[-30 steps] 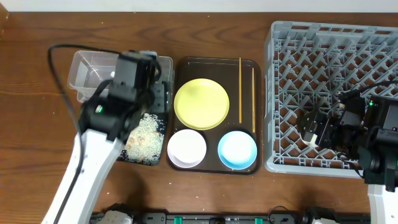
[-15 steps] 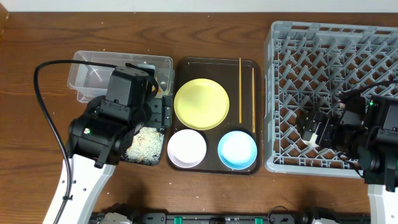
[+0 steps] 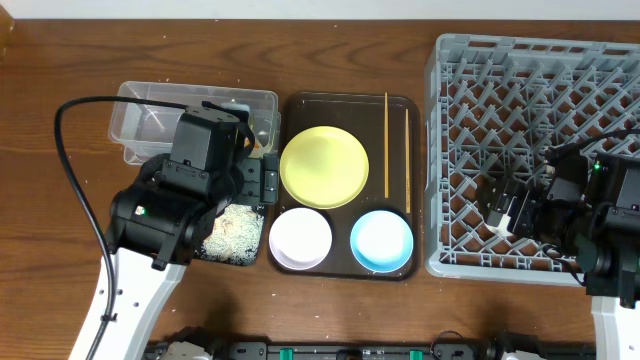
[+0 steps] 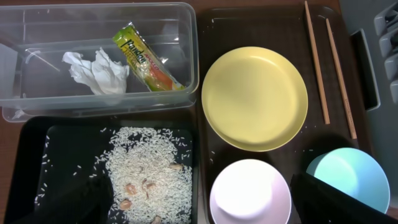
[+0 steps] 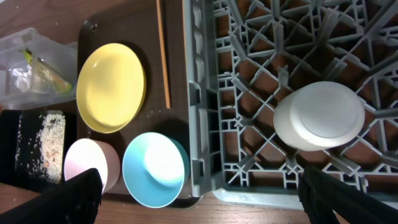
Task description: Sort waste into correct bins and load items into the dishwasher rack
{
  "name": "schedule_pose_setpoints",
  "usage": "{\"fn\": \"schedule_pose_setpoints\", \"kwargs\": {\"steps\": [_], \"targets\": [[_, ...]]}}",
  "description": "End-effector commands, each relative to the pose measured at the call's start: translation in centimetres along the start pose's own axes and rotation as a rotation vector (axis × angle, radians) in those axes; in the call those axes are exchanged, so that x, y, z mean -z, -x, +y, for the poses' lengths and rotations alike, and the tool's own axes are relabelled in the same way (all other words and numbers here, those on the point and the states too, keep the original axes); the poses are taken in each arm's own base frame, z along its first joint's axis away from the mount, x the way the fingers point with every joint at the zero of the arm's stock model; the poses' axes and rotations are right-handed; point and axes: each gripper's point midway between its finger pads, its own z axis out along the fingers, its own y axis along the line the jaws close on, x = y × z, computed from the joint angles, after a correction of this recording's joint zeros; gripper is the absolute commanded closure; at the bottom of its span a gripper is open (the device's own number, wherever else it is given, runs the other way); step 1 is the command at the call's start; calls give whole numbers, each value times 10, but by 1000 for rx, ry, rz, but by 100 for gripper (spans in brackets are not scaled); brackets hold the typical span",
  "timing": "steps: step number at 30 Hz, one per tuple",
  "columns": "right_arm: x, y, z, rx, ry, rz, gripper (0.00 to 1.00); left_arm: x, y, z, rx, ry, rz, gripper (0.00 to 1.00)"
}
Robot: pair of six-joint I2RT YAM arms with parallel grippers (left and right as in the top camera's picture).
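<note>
Chopsticks (image 3: 386, 145) lie parallel, long axis front-back; L hand (image 3: 265, 183), R hand (image 3: 503, 212) both apart.

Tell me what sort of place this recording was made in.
Probably a staged dish-clearing station on a wooden table: a grey dishwasher rack, a brown serving tray carrying a yellow plate, and a clear tub holding a wrapper and tissue.
</note>
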Motion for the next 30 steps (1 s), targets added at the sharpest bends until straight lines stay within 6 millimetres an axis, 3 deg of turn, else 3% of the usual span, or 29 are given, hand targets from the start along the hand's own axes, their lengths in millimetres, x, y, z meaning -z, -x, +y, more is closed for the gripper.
{"fn": "schedule_pose_setpoints", "kwargs": {"steps": [1, 8, 14, 17, 21, 30], "targets": [[3, 3, 0, 7, 0, -11, 1, 3, -1, 0, 4, 2, 2, 6], [3, 3, 0, 8, 1, -11, 1, 11, -6, 4, -18, 16, -9, 6], [3, 3, 0, 8, 0, -11, 1, 29, 27, 5, -69, -9, -312, 5], [3, 3, 0, 7, 0, -11, 1, 35, 31, 13, -62, 0, -439, 5], [3, 3, 0, 7, 0, -11, 1, 45, 21, 29, -24, 17, -566, 5], [3, 3, 0, 7, 0, -11, 1, 55, -24, 45, 7, 33, -719, 5]]}}
